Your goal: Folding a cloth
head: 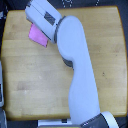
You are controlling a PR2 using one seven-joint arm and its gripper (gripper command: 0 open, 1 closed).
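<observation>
Exterior view, looking down on a wooden table with rounded corners and a darker edge band. Cloth: pink-magenta, flat, lying on the table near its far corner on the exterior view's left. Only part of it shows; the rest is hidden under the arm. The visible part is a small four-sided patch whose long edges run diagonally, from upper left down toward lower right in the picture, so its long axis appears to slant that way; full length cannot be judged because of the occlusion. The near lower corner of the cloth points toward the table's middle. Arm: white, thick, entering from the bottom edge on the exterior view's right and reaching diagonally up to the far left. Its grey wrist section leads to a white link running out at the top edge of the frame, over the cloth's far portion. The fingers are out of view; cannot tell whether the fingers are apart, together, or holding the cloth. Contact with the fabric likewise unreadable.
</observation>
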